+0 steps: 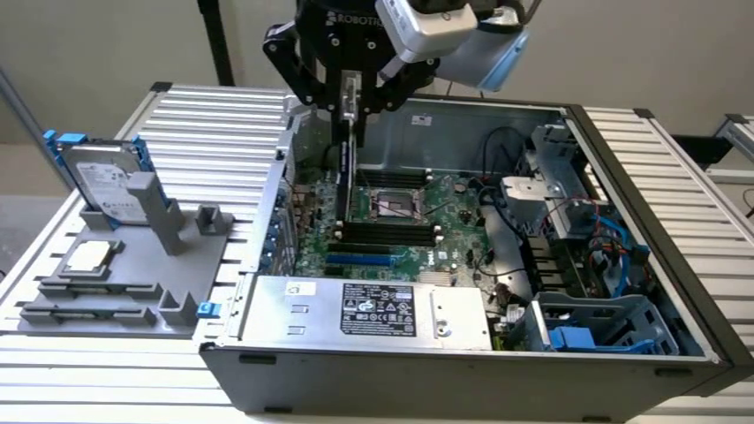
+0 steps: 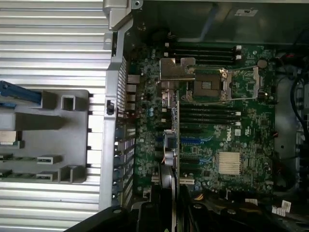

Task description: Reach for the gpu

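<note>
End effector [image 1: 350, 104] sits over the open computer case [image 1: 659, 256], clenched on the top edge of the gpu [image 1: 343, 168]. The card hangs edge-on and upright between the fingers, its lower end down at the motherboard [image 1: 442, 225], beside the empty CPU socket [image 1: 395, 205] on the exterior view's left. Cannot tell whether the card is seated in a slot or just clear of it. In the wrist view the gpu [image 2: 171, 145] runs as a thin line from the fingers out over the board, metal bracket [image 2: 174, 72] at its far end next to the CPU socket [image 2: 208, 86].

Case contents: motherboard with black RAM slots [image 1: 389, 231], power supply [image 1: 365, 309] with a label along the near wall, drive cage with blue parts [image 1: 595, 327] in the near corner on the exterior view's right, cable bundles [image 1: 531, 238] along that side.

Grey fixture tray [image 1: 118, 291] sits on the counter [image 1: 212, 124], on the exterior view's left of the case. It holds a hard drive [image 1: 101, 181] with blue rails, propped upright at the far end, and a small square processor chip [image 1: 92, 256] lying flat near the middle. Two long slots at its near end hold thin green memory sticks.
</note>
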Tool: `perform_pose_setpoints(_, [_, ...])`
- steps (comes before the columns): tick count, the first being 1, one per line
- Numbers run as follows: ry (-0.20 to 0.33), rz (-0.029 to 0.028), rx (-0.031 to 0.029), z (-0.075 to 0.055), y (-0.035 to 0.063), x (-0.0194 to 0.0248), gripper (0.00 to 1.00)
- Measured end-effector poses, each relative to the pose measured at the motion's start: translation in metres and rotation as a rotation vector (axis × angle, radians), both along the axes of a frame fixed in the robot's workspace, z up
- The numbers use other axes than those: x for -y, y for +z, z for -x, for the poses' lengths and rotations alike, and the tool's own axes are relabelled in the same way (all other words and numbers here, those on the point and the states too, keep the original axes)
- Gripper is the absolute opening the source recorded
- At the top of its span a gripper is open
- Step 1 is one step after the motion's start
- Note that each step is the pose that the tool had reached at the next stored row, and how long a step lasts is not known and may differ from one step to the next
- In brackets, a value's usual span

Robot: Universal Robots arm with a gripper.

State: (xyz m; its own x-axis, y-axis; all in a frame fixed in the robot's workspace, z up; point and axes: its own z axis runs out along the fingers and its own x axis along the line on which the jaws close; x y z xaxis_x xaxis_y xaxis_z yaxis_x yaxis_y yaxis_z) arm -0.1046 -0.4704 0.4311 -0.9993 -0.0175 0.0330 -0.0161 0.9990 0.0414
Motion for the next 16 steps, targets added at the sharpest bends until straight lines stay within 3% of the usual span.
perform_pose_setpoints(7, [0.0, 0.0032, -0.0013, -0.031, -0.0079, -0.0097, 0.26])
perform_pose_setpoints(16, [0.0, 0.014, -0.0016, -0.065, -0.0197, -0.021, 0.26])
